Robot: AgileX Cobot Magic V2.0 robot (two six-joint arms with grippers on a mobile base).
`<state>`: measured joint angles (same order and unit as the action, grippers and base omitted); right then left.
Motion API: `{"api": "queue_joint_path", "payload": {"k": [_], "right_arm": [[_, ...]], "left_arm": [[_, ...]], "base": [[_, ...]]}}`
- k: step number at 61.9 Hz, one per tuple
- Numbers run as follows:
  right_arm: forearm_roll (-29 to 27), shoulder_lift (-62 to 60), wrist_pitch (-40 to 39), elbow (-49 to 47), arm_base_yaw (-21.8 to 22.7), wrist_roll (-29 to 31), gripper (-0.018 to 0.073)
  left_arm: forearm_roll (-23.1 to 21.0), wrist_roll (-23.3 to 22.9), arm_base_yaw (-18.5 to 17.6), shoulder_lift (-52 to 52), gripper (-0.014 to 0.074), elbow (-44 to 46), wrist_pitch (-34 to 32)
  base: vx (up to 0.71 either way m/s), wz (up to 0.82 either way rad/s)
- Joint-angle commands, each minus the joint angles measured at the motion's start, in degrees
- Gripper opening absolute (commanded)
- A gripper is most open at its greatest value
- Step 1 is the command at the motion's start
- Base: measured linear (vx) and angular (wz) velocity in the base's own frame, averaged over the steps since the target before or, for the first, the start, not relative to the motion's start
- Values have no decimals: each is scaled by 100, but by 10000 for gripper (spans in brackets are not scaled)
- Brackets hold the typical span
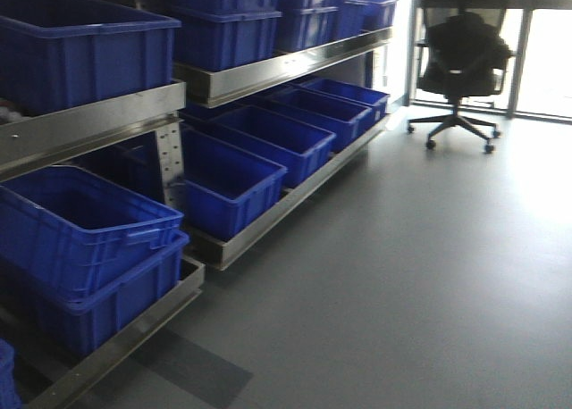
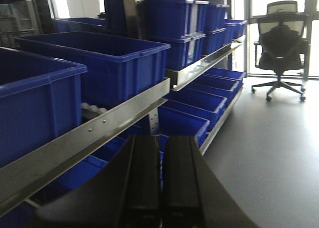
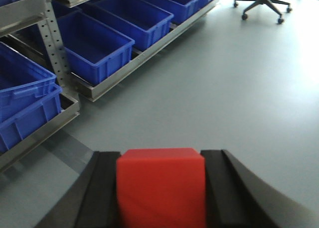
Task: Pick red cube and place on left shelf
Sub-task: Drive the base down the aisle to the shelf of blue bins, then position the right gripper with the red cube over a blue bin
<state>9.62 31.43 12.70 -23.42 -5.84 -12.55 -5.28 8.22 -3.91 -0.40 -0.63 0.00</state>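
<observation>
The red cube [image 3: 160, 188] fills the space between the two black fingers of my right gripper [image 3: 160, 161], which is shut on it above the grey floor. The left shelf [image 1: 89, 128] is a steel rack with flat front rails, loaded with blue crates, along the left side of the front view. Its rail [image 2: 89, 133] runs diagonally across the left wrist view and its upright post [image 3: 55, 54] shows at the upper left of the right wrist view. My left gripper [image 2: 161, 143] is shut with nothing in it, its fingers side by side just right of the rail.
Blue crates [image 1: 223, 181] fill every tier of the rack, several of them on the bottom tier near the floor. A black office chair [image 1: 460, 61] stands at the far right by the windows. Grey floor [image 1: 402, 275] stretches to the right of the rack.
</observation>
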Motion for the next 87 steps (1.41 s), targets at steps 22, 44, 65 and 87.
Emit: {"api": "queue_joint_path", "payload": {"k": [22,44,65,87], "right_arm": [[78,38,-451,-184,33,4,57],[78,38,-451,-184,33,4,57],[78,38,-451,-184,33,4,57],[78,38,-445,-184,33,4,57]], "left_arm": [[-32,8,-19,40,106,-126,-478],[-32,8,-19,40,106,-126,-478],[-32,8,-19,40,106,-126,-478],[-32,8,-19,40,106,-126,-478]], "base": [[45,61],[34,60],[22,61],[13,47]]}}
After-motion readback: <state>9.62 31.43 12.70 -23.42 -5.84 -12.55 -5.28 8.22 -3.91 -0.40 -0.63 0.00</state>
